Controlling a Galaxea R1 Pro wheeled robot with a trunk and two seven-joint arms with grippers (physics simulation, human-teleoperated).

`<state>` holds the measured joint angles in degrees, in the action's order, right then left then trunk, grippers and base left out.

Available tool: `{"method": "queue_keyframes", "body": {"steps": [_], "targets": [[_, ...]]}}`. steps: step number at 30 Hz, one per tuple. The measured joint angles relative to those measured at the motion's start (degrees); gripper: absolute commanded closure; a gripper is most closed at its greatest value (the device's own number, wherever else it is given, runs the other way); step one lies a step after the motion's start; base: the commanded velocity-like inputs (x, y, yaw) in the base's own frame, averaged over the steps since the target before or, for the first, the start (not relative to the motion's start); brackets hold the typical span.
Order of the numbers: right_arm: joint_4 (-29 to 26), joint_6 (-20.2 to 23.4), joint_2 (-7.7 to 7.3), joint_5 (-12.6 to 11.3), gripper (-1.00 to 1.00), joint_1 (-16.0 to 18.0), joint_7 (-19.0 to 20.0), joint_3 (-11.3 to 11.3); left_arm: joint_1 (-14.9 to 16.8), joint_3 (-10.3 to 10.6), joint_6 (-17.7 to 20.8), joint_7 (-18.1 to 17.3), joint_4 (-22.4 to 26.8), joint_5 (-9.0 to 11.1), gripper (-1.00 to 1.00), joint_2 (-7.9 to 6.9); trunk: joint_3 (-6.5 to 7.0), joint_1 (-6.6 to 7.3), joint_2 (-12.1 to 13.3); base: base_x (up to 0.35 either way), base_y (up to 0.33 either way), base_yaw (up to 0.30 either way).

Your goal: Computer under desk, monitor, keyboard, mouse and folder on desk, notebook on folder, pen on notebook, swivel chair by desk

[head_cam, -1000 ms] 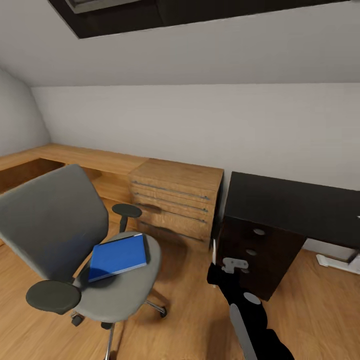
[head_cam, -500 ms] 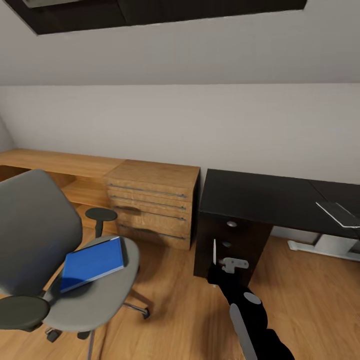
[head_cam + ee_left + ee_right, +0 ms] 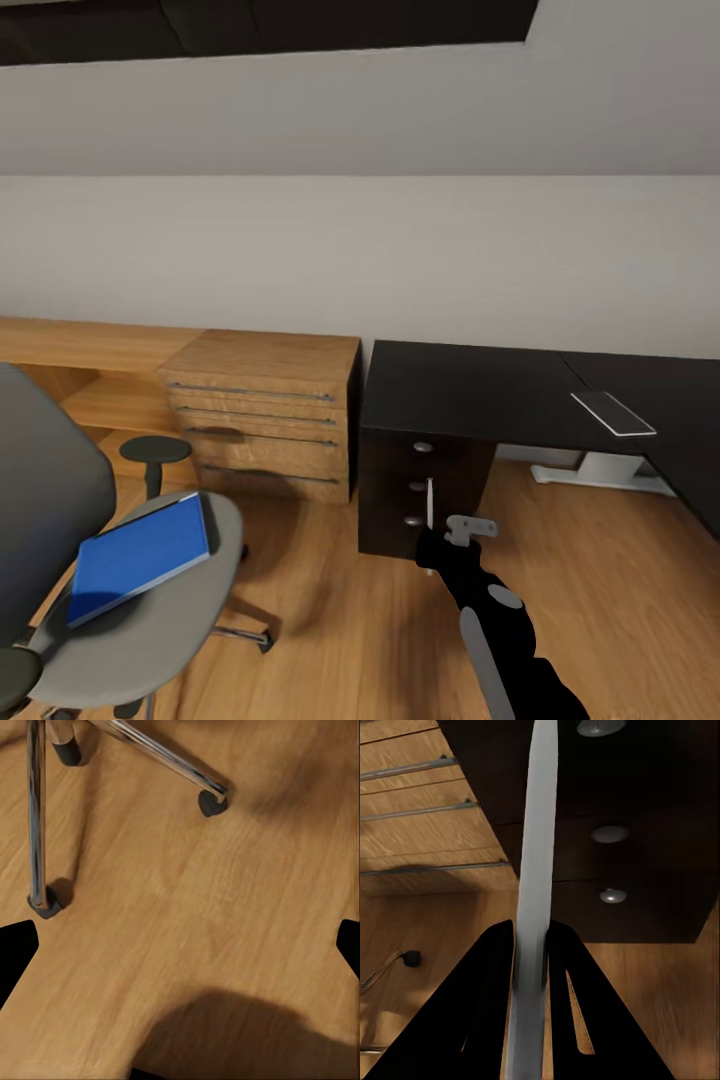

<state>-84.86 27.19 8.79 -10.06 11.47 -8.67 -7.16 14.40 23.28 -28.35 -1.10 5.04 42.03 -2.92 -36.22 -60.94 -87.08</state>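
- the bedroom's pale grey wall (image 3: pixel 400 250) sloped down to a light wood plank floor (image 3: pixel 330 620), with a dark skylight opening at the top of the head view.
- the desk (image 3: pixel 470 385), long and black, ran from the middle of the head view off to the right and turned at a corner; its drawer unit (image 3: pixel 415 490) with round silver knobs stood under its left end.
- a light wooden dresser (image 3: pixel 265 415) with long bar handles stood just left of the desk, touching or nearly touching it.
- the swivel chair (image 3: pixel 150 610) sat on the floor at the lower left, well apart from the desk, with a black armrest (image 3: pixel 152 450) behind its seat; its chrome legs and castors (image 3: pixel 211 801) showed in the left wrist view.
- the folder (image 3: pixel 140 555), bright blue, lay flat on the chair seat.
- a thin flat dark slab (image 3: pixel 612 412) with a pale edge lay on the desk top near the corner; what it was could not be told.
- the right gripper (image 3: pixel 531 945) was closed on the pen (image 3: pixel 536 870), a slim silvery stick held upright in front of the drawer unit, its tip (image 3: pixel 430 500) level with the knobs.
- the left gripper (image 3: pixel 180 945) hung over bare floor near the chair base, its fingers (image 3: pixel 16 949) spread wide with nothing between them.
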Motion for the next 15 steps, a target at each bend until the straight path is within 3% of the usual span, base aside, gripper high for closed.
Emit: {"method": "queue_keyframes", "body": {"steps": [8, 15], "targets": [[0.0, 0.0, 0.0, 0.0, 1.0, 0.0, 0.0, 0.0, 0.0, 0.0, -0.3, 0.0, -0.3, 0.0, -1.0, 0.31, 1.44, 1.76, 3.2, 0.0, 0.0, -0.24], [0.2, -0.1, 0.0, 0.1, 1.0, 0.0, 0.1, -0.1, 0.0, 0.1, -0.4, 0.2, -0.3, -0.3, -1.0, 2.5, 2.69, 3.3, 6.0, 0.0, 0.0, -0.046]]}}
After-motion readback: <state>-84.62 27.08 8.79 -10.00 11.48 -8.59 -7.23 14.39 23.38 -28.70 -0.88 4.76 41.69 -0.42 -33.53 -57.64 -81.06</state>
